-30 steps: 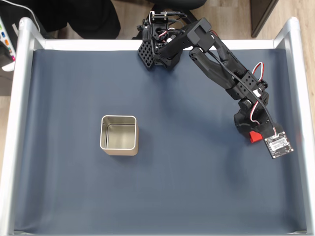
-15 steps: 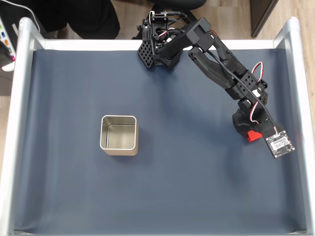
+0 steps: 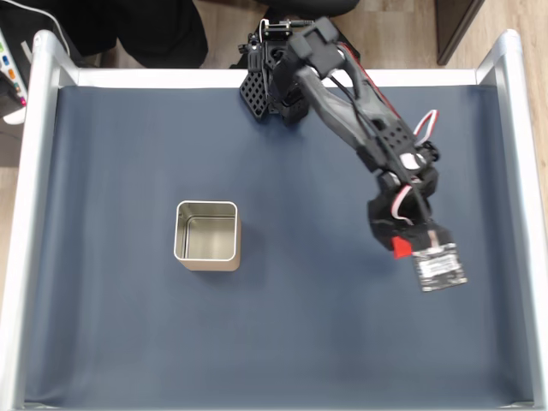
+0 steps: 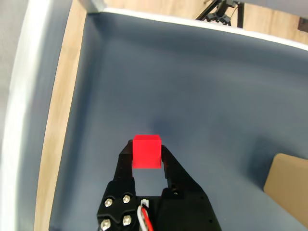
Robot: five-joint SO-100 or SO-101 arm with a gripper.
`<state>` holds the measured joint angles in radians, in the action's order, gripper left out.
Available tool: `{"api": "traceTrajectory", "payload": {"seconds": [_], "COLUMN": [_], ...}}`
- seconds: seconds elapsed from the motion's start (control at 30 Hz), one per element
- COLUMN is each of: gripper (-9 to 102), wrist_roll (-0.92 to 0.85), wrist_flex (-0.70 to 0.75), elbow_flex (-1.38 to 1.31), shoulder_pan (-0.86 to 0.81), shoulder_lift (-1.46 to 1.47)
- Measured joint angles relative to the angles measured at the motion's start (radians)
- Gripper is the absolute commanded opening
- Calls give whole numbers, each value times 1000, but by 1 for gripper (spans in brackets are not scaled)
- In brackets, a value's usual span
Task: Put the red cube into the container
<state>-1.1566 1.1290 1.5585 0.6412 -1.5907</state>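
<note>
Item: red cube (image 4: 146, 151), small and matte, pinched between the two black fingers of the gripper (image 4: 146, 156) at their tips; jaws closed only to the cube's width, one face pressed on each side, so the cube rides clear of the dark blue mat (image 3: 128, 342), judging by the soft shadow under it in the wrist view. In the fixed view the cube (image 3: 400, 247) shows as a red corner under the wrist, right of centre, the arm (image 3: 351, 111) reaching out from its base at the far edge. Item: container (image 3: 207, 235), square silver tin, open top up, standing left of centre, well apart from the cube; nothing seen inside. Grip at the fingertips leaves the cube's underside free for a drop into the tin. Judged stage: cube in hand, carry leftward to the tin not yet done.
</note>
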Motion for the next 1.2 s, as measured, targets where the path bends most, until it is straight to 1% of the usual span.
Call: {"api": "traceTrajectory", "payload": {"seconds": [0.17,0.33,0.53,0.8,0.9,1.03,1.2], "gripper": [0,0,0,0,0,0,0], "wrist_roll": [0,-14,-112,-225,-247,-259,-261], "wrist_flex": [57,87,91,91,75,28,-77], "elbow_flex": [98,181,252,299,336,403,497], "shoulder_pan": [-123,-287,-525,-785,-848,-884,-925], "shoulder_lift": [-173,-341,-488,-584,-604,-617,-621]}}
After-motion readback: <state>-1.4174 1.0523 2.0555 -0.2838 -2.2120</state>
